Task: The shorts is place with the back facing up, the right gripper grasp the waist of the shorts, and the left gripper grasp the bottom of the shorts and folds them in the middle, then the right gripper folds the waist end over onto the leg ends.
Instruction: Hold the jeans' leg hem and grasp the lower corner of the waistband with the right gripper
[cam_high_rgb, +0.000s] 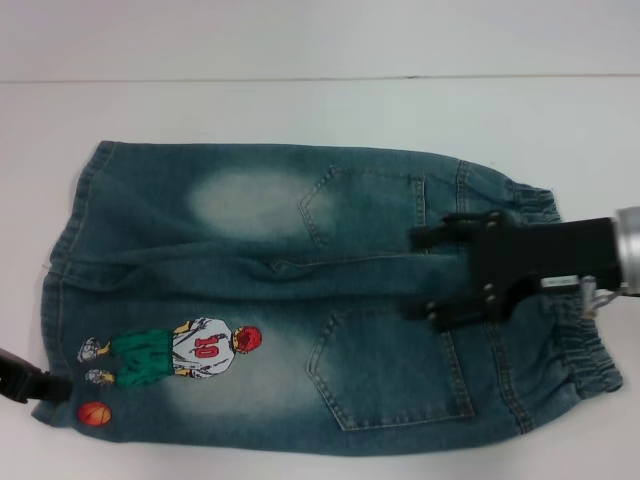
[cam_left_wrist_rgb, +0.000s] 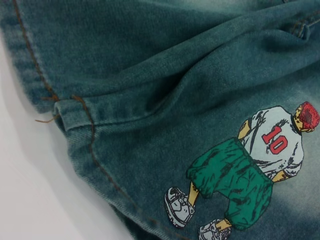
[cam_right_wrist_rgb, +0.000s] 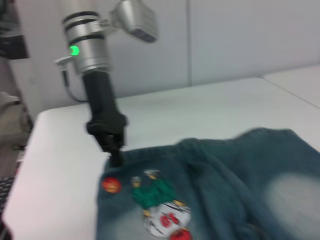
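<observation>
The shorts (cam_high_rgb: 300, 270) lie flat with the back up; both patch pockets (cam_high_rgb: 390, 370) and the number 10 player print (cam_high_rgb: 200, 350) show. The ruffled waist (cam_high_rgb: 590, 370) is at the right and the leg ends (cam_high_rgb: 60, 250) are at the left. My right gripper (cam_high_rgb: 412, 276) reaches in from the right over the waist, open, with its fingertips spread between the two pockets. My left gripper (cam_high_rgb: 30, 383) is at the near corner of the leg ends, pointing down beside the printed basketball (cam_right_wrist_rgb: 111, 185). The left wrist view shows the stitched hem (cam_left_wrist_rgb: 75, 107) and the print (cam_left_wrist_rgb: 260, 165).
The shorts rest on a white table (cam_high_rgb: 300, 110) whose far edge meets more white tabletop at a seam. In the right wrist view the table's edge (cam_right_wrist_rgb: 30, 150) falls away just beyond the left gripper (cam_right_wrist_rgb: 116, 157). Bare tabletop lies beyond the shorts.
</observation>
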